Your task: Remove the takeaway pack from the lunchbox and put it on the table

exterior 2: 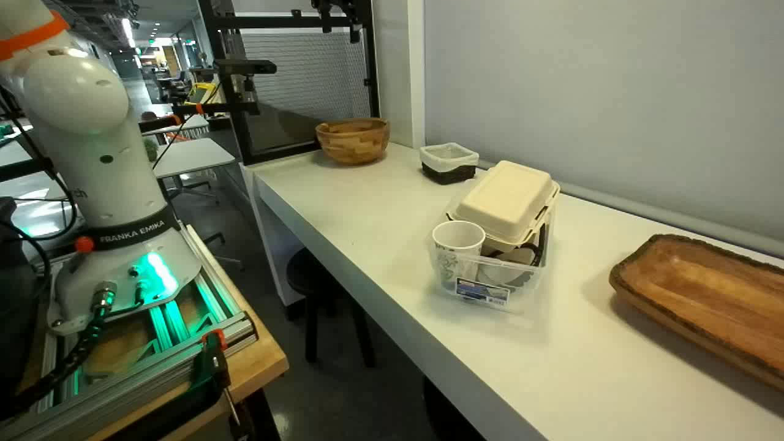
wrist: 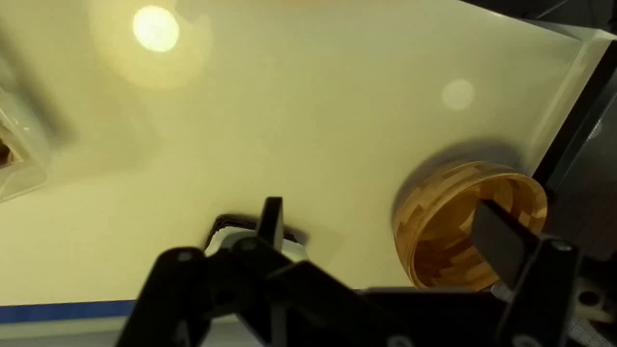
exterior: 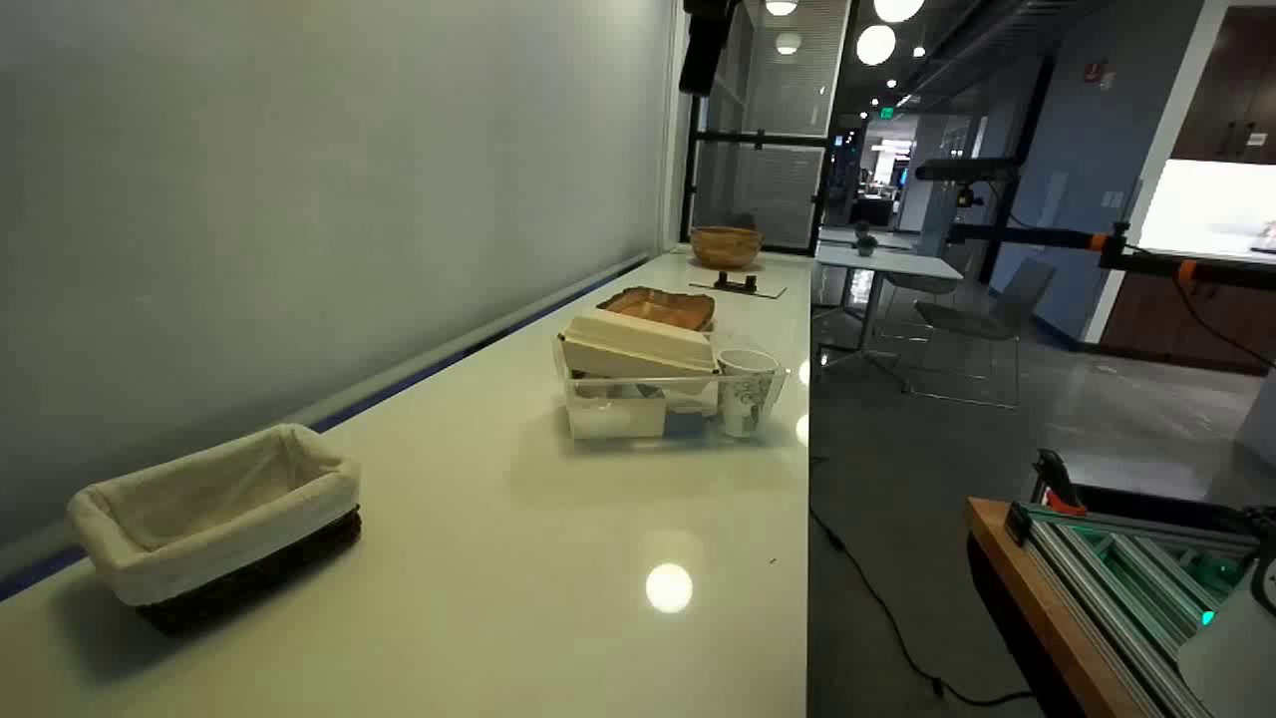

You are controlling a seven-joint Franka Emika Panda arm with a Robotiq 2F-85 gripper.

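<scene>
Takeaway pack (exterior 2: 505,202) lies nearer, lower and right of my gripper (exterior 2: 340,30) in an exterior view; jaws spread, empty.

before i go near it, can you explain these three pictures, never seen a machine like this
What you see is a white robot arm standing beside a long table. Two pictures look on from outside; the third is taken from the arm's wrist, looking past its gripper, the part that grabs things. On the table, a clear lunchbox holds a patterned cup, and a beige takeaway pack rests tilted at its top. A white-lined basket, a wooden tray and a wooden bowl are there too. The gripper stands open and holds nothing.
</scene>
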